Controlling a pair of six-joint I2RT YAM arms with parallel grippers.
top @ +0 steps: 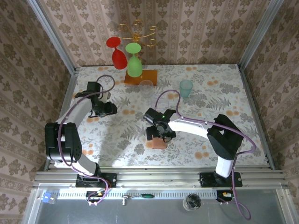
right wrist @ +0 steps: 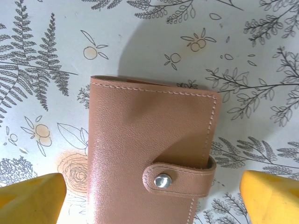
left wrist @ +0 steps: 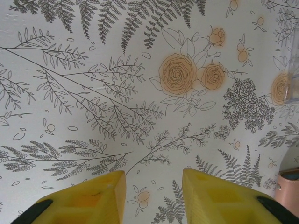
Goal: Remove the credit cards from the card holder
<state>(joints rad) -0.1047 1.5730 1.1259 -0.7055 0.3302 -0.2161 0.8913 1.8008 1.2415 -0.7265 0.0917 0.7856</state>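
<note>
The card holder (right wrist: 149, 140) lies flat on the flowered tablecloth, salmon-brown and folded shut. Its strap is fastened by a silver snap (right wrist: 162, 181). The credit cards are hidden inside it. My right gripper (right wrist: 149, 200) hangs just above the holder, open wide, with one yellow finger (right wrist: 30, 198) off each long side and neither touching the leather. In the top view the holder (top: 158, 143) peeks out under the right gripper (top: 161, 131) near the table's middle front. My left gripper (left wrist: 154, 196) hovers open over bare cloth with nothing between its fingers; the top view has it (top: 108, 109) at the left.
At the back stands a gold rack with a red glass (top: 117, 52) and a green glass (top: 134, 63) on an orange wooden base (top: 141, 77). A clear glass (top: 147, 87) and a teal cup (top: 186, 87) stand in front. Patterned walls close three sides.
</note>
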